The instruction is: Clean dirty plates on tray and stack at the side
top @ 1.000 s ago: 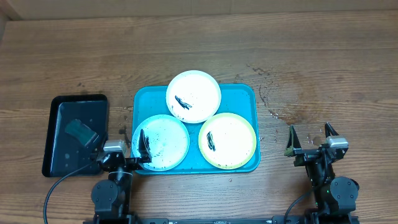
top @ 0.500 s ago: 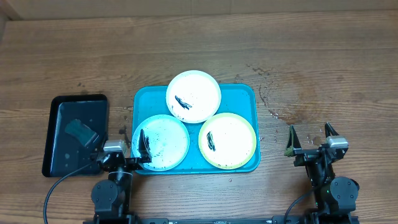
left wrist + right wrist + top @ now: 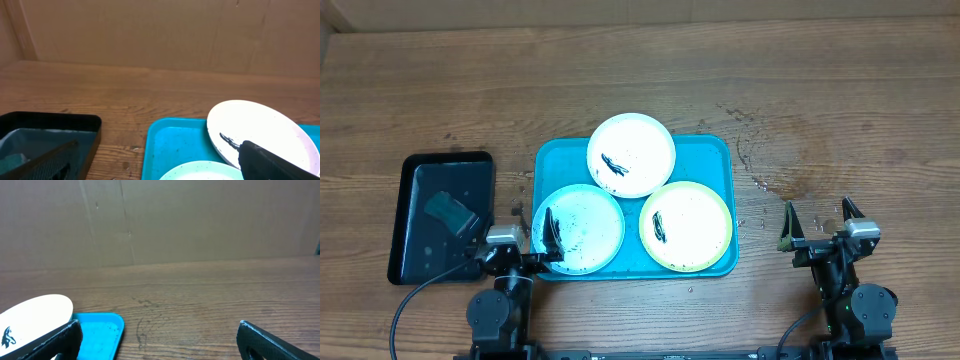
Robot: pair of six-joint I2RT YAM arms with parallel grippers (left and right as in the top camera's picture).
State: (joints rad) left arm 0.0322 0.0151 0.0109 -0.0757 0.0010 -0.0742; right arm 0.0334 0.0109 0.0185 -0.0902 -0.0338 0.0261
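Note:
The teal tray [image 3: 708, 162] lies mid-table and holds three plates. The white plate [image 3: 631, 154] is at its far edge, the light blue plate [image 3: 588, 232] at front left, the yellow-green rimmed plate [image 3: 692, 222] at front right. Each has a dark smear. My left gripper [image 3: 512, 222] is open and empty. One finger hangs over the light blue plate's left edge, the other over the black tray. In the left wrist view the gripper [image 3: 159, 150] faces the tray [image 3: 175, 145] and the white plate [image 3: 260, 127]. My right gripper [image 3: 818, 212] is open and empty over bare wood, right of the tray.
A smaller black tray [image 3: 420, 250] at the left holds a dark sponge [image 3: 452, 211]. Wet marks [image 3: 760, 160] stain the wood right of the teal tray. A cardboard wall [image 3: 160, 220] stands behind the table.

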